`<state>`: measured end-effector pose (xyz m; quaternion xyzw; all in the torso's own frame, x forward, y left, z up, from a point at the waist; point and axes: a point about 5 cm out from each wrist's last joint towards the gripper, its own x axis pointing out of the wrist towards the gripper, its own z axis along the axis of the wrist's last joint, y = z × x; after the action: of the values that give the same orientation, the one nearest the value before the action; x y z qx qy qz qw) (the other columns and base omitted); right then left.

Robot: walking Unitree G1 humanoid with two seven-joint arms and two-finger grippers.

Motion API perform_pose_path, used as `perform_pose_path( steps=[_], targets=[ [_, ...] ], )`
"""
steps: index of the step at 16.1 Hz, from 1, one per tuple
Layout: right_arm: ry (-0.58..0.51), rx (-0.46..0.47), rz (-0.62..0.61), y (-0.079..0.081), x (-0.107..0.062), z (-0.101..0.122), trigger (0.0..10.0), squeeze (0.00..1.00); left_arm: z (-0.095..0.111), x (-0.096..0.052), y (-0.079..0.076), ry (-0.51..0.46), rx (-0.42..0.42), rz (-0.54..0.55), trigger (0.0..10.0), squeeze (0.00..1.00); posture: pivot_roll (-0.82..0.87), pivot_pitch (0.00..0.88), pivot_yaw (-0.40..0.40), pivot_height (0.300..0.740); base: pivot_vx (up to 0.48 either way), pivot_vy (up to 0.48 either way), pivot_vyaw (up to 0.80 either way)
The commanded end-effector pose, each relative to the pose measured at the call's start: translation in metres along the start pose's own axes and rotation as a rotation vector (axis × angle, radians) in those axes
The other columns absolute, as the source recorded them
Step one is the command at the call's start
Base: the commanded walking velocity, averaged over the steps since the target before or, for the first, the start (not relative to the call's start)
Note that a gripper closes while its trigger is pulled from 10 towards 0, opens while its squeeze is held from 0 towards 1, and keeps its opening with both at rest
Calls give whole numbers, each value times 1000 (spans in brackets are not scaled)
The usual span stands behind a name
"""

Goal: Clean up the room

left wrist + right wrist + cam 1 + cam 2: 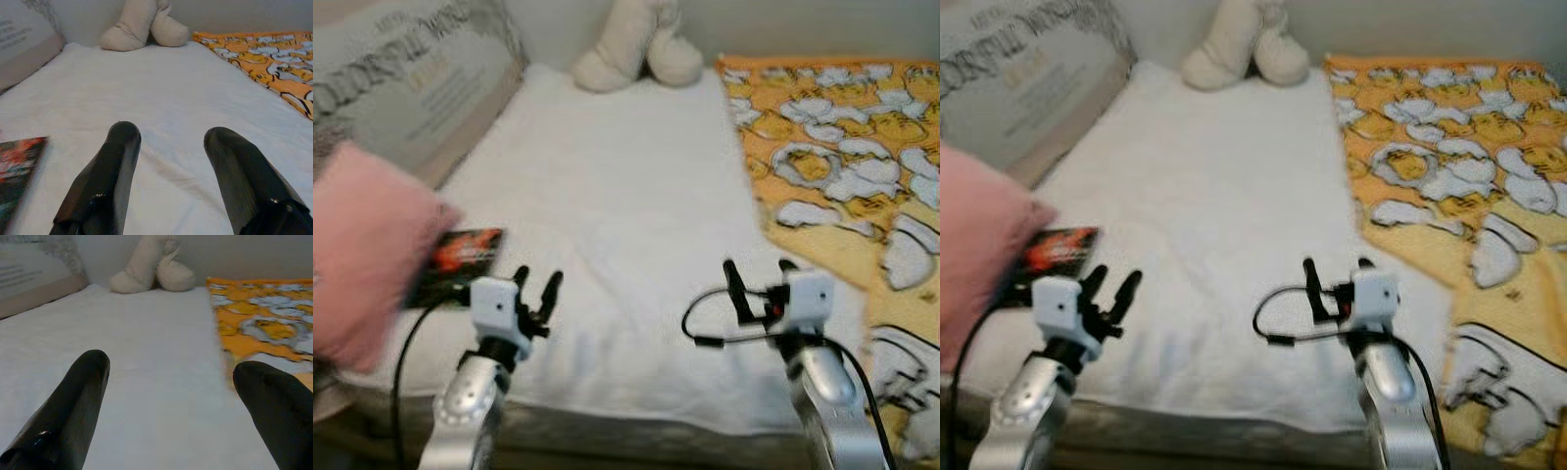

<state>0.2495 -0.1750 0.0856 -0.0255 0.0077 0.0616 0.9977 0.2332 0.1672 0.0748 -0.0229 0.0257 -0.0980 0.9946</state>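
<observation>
On white bedding [626, 215], red-black book [460, 259].

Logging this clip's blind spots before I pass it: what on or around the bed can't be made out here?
- Cream plush toy: upper part cut off by the top edge, both eye views.
- Dark red-printed flat packet: its left end hidden behind the blurred pink cushion; print unreadable.
- Grey pillow: lettering too blurred to read.
- Orange duck-patterned blanket: runs off the right edge.
- Left gripper and right gripper: both open, holding nothing.

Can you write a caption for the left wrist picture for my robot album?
Open left gripper hovering over the white fluffy blanket, a red-and-black booklet beside it, cream plush toy at the far end.
</observation>
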Motion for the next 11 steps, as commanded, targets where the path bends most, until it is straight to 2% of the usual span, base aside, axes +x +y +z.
perform_pose_path(
  steps=[1, 3, 5, 7, 10, 11],
  targets=[
    [18, -17, -64, -9, -2, -4, 10000, 0, 1, 6, -8, -5, -14, -20, 10000, 0, -172, 0, 93, 740, 274, -394, -481],
    [8, -4, -105, -13, 3, -2, 10000, 0, 2, 9, -12, -16, -13, -21, 10000, 0, -172, 0, 93, 740, 272, -392, 0],
    [33, 58, -180, -19, 5, -5, 10000, 0, 2, 9, -16, -20, -25, -31, 10000, 0, -173, 0, 95, 740, 274, -392, 0],
    [42, 82, -255, -27, 3, -7, 10000, 0, 2, 6, -14, -20, -44, -8, 10000, 0, -172, 0, 102, 740, 279, -388, 0],
    [36, 65, -229, -22, 3, -6, 10000, 0, 4, 3, -15, -40, -66, 18, 10000, 0, -171, 0, 103, 740, 292, -379, 0],
    [30, 53, -187, -16, 6, -5, 10000, 0, 5, 1, -14, -44, -67, 26, 10000, 0, -171, 0, 103, 740, 292, -379, 0]
  ],
)
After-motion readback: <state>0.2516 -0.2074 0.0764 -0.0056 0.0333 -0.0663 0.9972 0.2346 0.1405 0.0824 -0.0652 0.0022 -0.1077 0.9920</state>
